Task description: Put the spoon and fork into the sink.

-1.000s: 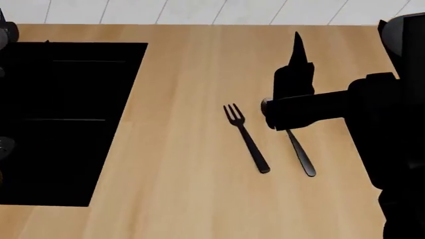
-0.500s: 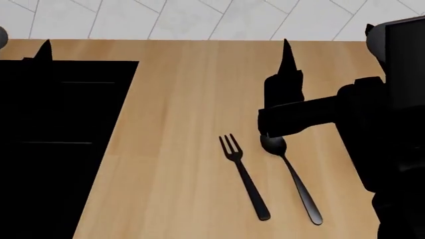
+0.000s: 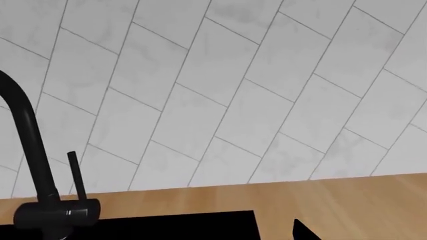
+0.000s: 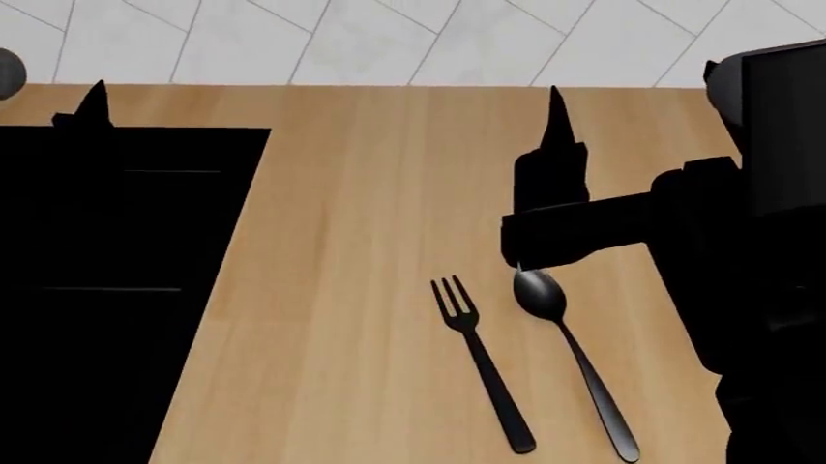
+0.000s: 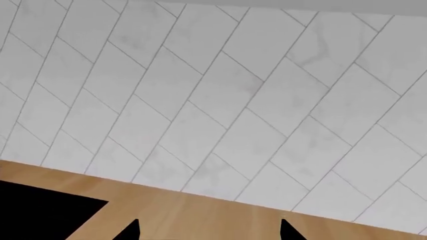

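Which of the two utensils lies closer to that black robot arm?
The spoon, the one with the oval bowl: it lies just below the right gripper, while the tined fork sits further toward the sink.

On the counter [image 4: 362, 290] the fork [image 4: 481, 360] lies flat, a slim dark piece with four short tines pointing toward the tiled wall and its long handle running back toward me, slightly slanted. Just beside it on its right, not touching, lies the spoon [image 4: 572, 360], its shiny oval bowl up by the tines' level and its dark handle running roughly parallel. The sink [image 4: 103, 290], a black rectangular basin, sits recessed at my left, well apart from both.
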